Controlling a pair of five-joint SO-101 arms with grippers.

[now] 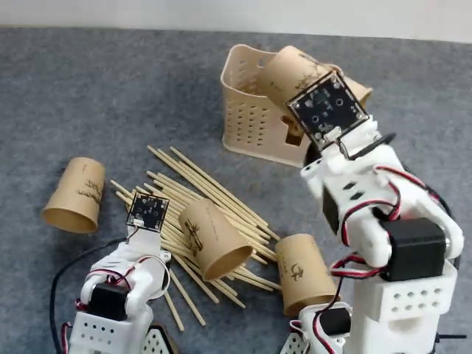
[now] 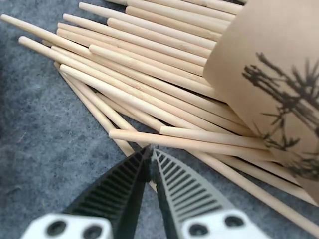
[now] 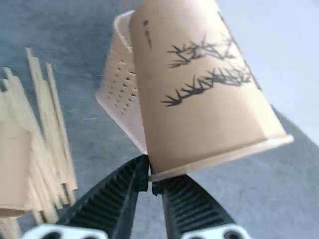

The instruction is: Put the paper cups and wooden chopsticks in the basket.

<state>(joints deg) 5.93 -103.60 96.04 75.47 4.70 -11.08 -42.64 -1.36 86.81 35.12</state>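
The right fingers [image 3: 145, 180] are pinched shut on the rim of a tan paper cup with a dark bamboo print [image 3: 199, 84]. The cup is held tilted above the cream perforated plastic basket [image 3: 117, 84]. In the high view this cup [image 1: 291, 74] hangs over the basket's [image 1: 254, 118] open top; I cannot tell whether the two touch.

The left fingers [image 2: 145, 162] are closed together with nothing between them. Their tips are right at one pale stick lying crosswise at the edge of the loose pile of round wooden chopsticks [image 2: 149, 74]. Just beside them a second paper cup [image 2: 274, 84] lies on its side across the pile.

On the grey felt worktop [image 1: 147, 88], a third paper cup [image 1: 74, 195] lies on its side, apart from the pile [image 1: 214, 192]. A fourth paper cup [image 1: 302, 273] rests beside the pile's edge, near the right arm's base.
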